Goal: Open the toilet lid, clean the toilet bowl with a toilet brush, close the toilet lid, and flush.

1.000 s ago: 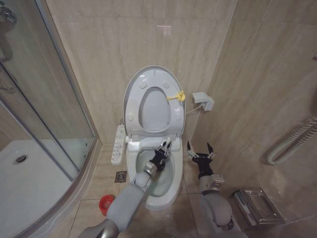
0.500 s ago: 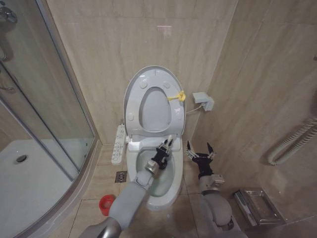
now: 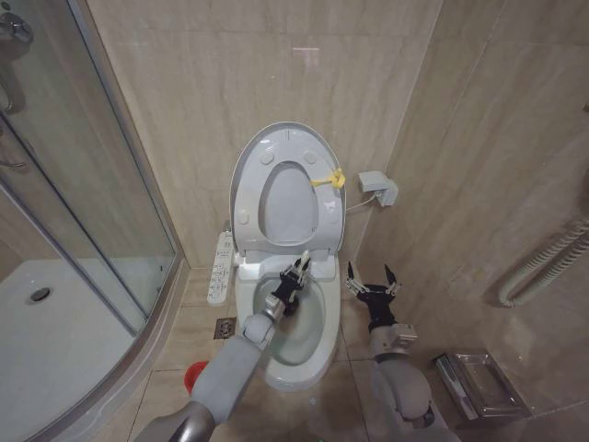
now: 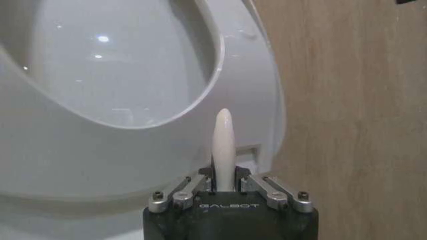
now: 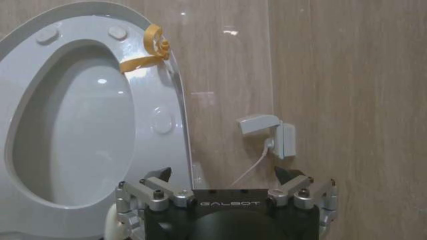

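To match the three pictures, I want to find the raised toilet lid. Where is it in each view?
Head view: toilet lid upright against the wall, centre.
Left wrist view: toilet lid through the seat's hole, beyond the toilet brush.
Right wrist view: toilet lid through the same hole.
Shared landmark: the seat ring.

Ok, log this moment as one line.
lid up | left gripper over bowl, shut on brush handle | right gripper open, beside bowl

The left gripper (image 4: 225,186) is clamped on the white brush handle (image 4: 223,145), whose rounded tip points up at the raised seat (image 4: 133,140). The lid (image 4: 100,60) shows through the seat's oval hole. A beige tiled wall (image 4: 353,100) stands beside them.
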You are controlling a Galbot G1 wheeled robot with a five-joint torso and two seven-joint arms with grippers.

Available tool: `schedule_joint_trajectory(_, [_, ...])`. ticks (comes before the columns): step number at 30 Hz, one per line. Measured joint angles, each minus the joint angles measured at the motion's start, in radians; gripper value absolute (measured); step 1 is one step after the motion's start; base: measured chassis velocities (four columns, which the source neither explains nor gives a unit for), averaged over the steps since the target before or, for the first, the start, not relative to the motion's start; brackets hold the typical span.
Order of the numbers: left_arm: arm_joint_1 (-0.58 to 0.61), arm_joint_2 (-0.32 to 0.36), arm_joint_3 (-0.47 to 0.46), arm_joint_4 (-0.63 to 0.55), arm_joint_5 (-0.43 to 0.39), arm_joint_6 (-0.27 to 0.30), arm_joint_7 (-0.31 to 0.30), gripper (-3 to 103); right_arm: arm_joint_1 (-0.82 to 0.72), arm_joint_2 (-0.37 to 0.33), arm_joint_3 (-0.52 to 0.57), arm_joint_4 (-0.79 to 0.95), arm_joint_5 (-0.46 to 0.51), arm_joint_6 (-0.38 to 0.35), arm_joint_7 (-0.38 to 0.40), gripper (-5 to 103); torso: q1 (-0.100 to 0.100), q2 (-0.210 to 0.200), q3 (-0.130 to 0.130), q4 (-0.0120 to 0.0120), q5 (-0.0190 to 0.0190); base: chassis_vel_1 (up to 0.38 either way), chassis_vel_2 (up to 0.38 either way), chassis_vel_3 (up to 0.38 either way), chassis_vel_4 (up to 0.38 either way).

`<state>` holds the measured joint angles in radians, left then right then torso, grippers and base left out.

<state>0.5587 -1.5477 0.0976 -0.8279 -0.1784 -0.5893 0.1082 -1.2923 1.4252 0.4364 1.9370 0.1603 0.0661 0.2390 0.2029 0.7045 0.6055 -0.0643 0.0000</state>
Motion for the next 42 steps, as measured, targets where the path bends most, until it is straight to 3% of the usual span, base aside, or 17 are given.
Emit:
schedule_joint_trajectory(8, [0.041, -0.028, 0.024, 0.041, -0.014, -0.007, 0.019, 19, 0.000, 0.000, 0.000, 0.000, 0.000, 0.000, 0.000, 100, 0.000, 0.000, 0.000, 0.0005, 0.0001, 0.000, 0.000, 0.000, 0.000])
schedule_joint_trajectory(18, [0.073, 0.024, -0.015, -0.065, 0.019, -0.012, 0.006, 19, 0.000, 0.000, 0.000, 0.000, 0.000, 0.000, 0.000, 100, 0.000, 0.000, 0.000, 0.0000, -0.0001, 0.000, 0.000, 0.000, 0.000])
schedule_joint_trajectory(24, [0.145, 0.088, -0.040, -0.273, 0.022, 0.025, -0.017, 19, 0.000, 0.000, 0.000, 0.000, 0.000, 0.000, 0.000, 100, 0.000, 0.000, 0.000, 0.0004, -0.0001, 0.000, 0.000, 0.000, 0.000])
schedule_joint_trajectory(29, [0.242, 0.151, -0.064, -0.538, 0.028, 0.105, -0.065, 19, 0.000, 0.000, 0.000, 0.000, 0.000, 0.000, 0.000, 100, 0.000, 0.000, 0.000, 0.0002, 0.0000, 0.000, 0.000, 0.000, 0.000])
schedule_joint_trajectory(42, [0.454, 0.265, -0.186, -0.960, 0.028, 0.179, -0.119, 19, 0.000, 0.000, 0.000, 0.000, 0.000, 0.000, 0.000, 100, 0.000, 0.000, 0.000, 0.0002, 0.0000, 0.000, 0.000, 0.000, 0.000])
